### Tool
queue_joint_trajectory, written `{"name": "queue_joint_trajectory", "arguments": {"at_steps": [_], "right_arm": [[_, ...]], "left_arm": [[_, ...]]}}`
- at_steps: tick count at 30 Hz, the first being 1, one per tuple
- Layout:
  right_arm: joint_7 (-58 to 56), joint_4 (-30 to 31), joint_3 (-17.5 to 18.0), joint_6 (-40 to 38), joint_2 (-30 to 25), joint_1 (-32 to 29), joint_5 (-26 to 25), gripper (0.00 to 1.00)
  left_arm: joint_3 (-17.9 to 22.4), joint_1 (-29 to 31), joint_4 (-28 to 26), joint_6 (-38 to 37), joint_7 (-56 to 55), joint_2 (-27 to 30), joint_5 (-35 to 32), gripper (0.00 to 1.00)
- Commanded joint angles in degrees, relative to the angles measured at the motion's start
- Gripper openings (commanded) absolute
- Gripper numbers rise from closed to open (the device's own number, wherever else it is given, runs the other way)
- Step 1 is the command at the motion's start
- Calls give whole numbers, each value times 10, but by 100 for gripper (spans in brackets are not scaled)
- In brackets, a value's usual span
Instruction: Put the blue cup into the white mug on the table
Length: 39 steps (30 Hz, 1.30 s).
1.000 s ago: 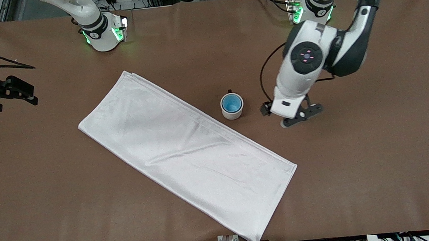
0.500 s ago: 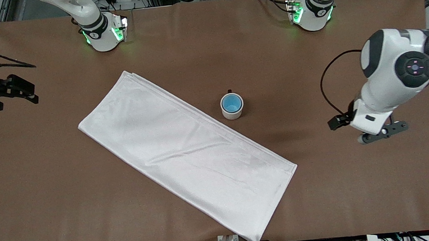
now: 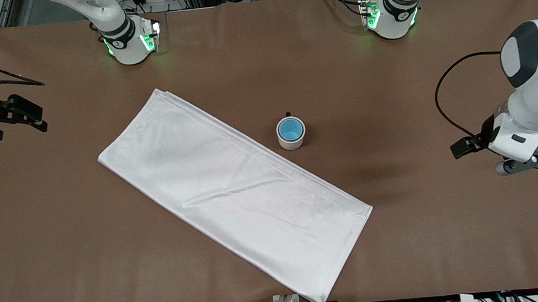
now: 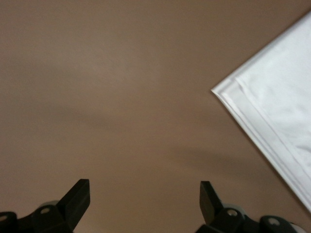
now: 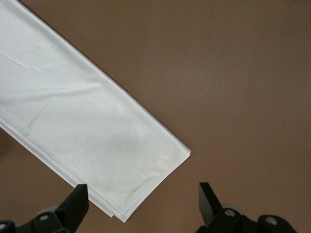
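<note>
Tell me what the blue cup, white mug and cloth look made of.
Blue cup: glossy, plastic or glazed ceramic; only its rim and inside show. White mug: matte off-white, likely ceramic. White folded cloth: thin woven fabric with soft creases, layered edges and a slight sheen.

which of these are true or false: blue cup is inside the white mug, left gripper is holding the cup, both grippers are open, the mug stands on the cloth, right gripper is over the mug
1. The blue cup sits inside the white mug. True.
2. The left gripper holds the cup. False: it is empty, over bare table toward the left arm's end.
3. Both grippers are open. True: each wrist view shows spread fingers with nothing between them.
4. The mug stands on the white cloth. False: it stands on the table beside the cloth.
5. The right gripper is over the mug. False: it waits at the right arm's end of the table.
</note>
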<state>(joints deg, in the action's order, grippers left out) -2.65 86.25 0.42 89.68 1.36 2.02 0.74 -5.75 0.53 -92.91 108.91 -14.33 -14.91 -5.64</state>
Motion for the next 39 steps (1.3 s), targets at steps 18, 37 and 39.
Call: {"name": "queue_joint_trajectory", "arguments": {"at_steps": [18,37,39], "right_arm": [[0,22,5,18,-19,-28,0,100],[33,21,8,-1,-22,-26,-14,100],[33,21,8,0,-22,-26,-14,100]], "left_arm": [[36,-27,-40,-129,80,146,79,100],[36,-27,-33,-85,136,170,17,100],[38,-26,-32,-66,137,169,20,100]]}}
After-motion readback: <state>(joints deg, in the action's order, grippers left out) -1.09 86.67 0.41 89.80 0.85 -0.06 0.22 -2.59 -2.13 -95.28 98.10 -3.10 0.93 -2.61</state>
